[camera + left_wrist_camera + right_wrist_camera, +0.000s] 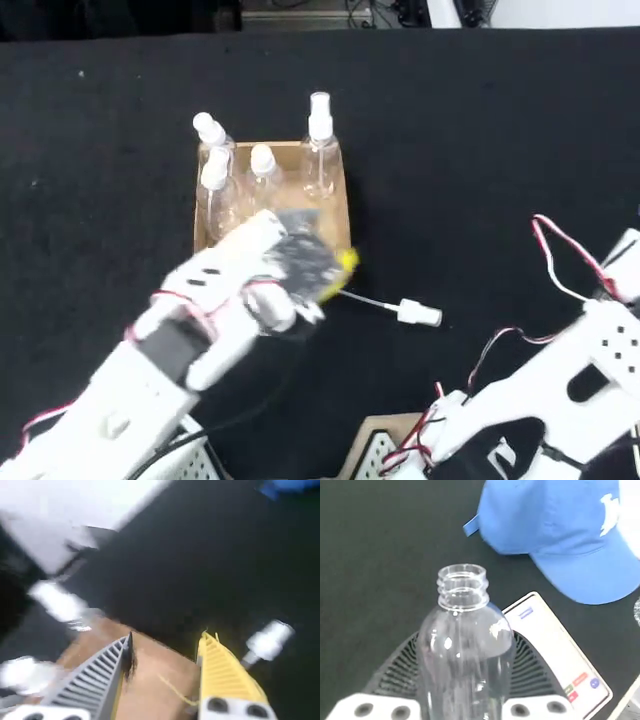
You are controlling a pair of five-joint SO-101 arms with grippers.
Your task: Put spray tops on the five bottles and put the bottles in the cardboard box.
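Open bottle (465,650): held tight in the right gripper (465,690), neck bare.
Spray top (415,313): laid on the black table (500,150), near the box.
Four topped bottles (262,170): stood in the cardboard box (338,220).
Left gripper (167,640): part open, nothing held, hung over the box's near edge.
Blue cap (560,535): laid on the table behind the open bottle.

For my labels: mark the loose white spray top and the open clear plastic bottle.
loose white spray top (419,313): high view, its head.
open clear plastic bottle (465,655): right wrist view, its body.
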